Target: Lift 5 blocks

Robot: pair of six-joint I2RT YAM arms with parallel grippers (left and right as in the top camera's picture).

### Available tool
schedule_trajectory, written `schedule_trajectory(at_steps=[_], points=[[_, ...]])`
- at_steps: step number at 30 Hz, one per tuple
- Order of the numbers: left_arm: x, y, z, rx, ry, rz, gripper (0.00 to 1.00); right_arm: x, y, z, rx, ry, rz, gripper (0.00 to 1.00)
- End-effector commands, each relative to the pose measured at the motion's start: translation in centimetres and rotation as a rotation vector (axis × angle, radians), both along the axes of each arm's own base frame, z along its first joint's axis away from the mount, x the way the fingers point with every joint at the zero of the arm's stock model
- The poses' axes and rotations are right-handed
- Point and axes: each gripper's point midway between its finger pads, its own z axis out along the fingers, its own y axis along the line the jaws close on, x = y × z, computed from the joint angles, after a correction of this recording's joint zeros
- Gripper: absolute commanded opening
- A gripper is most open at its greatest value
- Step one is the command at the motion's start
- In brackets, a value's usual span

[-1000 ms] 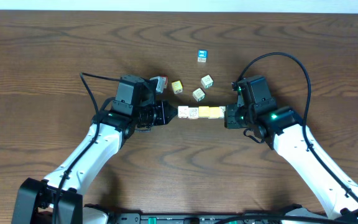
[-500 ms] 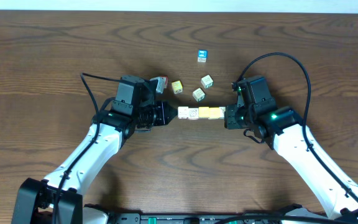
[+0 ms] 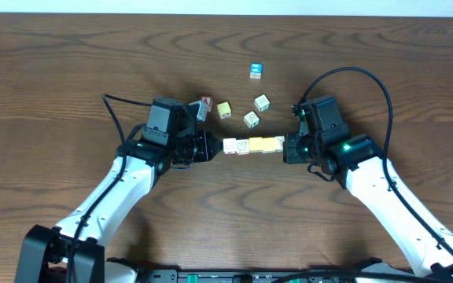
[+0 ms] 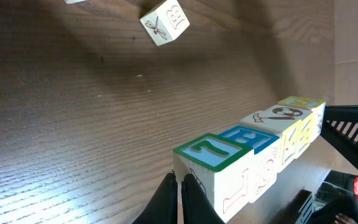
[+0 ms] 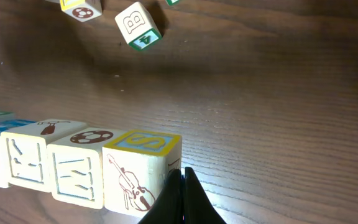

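**Evidently mid-squeeze: five blocks pinned end to end between two closed claws**

Overhead, the row of blocks (image 3: 254, 145) is held above the table (image 3: 69, 63) between the arms. The left gripper (image 3: 217, 146) touches its left end and the right gripper (image 3: 286, 146) its right end. Four loose cubes (image 3: 252, 119) lie just beyond the row, and a blue cube (image 3: 255, 71) lies farther off.

From the left wrist, the fingers are pressed together with nothing between them, butting against the green-bordered end block (image 4: 213, 155).

From the right wrist, the tips are likewise closed, pushing on the yellow-topped end block (image 5: 138, 168). Five blocks can be counted in line here. The row has left the wood.

The step in hand looks like the clamp-and-raise. The next move calls for both arms rising together while keeping the inward push. Uneven motion would likely buckle the row.
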Motion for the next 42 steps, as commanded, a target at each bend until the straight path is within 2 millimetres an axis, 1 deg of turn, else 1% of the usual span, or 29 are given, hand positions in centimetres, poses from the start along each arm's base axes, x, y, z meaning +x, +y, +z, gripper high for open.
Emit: schedule_trajectory(at_steps=[1,6,11,22,28,37,39,42], points=[[-1.2,-3.2,3.1,-0.110,-0.039,-0.136,0.07,-1.5,5.3,3.0,0.218,0.019,0.161,0.01],[-1.2,-3.2,2.6,-0.105,-0.025,-0.136,0.07,-1.6,5.2,2.8,0.211,0.026,0.158,0.01],[-1.2,-3.2,1.7,-0.097,0.000,-0.137,0.07,-1.6,5.2,2.5,0.205,0.034,0.156,0.01],[-1.4,-3.7,1.1,-0.058,-0.010,-0.141,0.07,-1.5,5.1,0.3,0.178,0.095,0.147,0.01],[-1.3,-3.6,0.5,-0.045,0.002,-0.135,0.07,-1.5,5.1,0.2,0.173,0.095,0.145,0.01],[-1.7,-3.7,-1.4,-0.022,0.055,-0.138,0.08,-1.5,5.0,0.1,0.168,0.100,0.142,0.01],[-1.7,-3.7,-1.7,-0.019,0.062,-0.140,0.07,-1.6,5.0,0.0,0.167,0.103,0.142,0.00],[-1.7,-3.7,-1.8,-0.014,0.061,-0.137,0.07,-1.6,4.9,-0.3,0.163,0.108,0.141,0.01]])
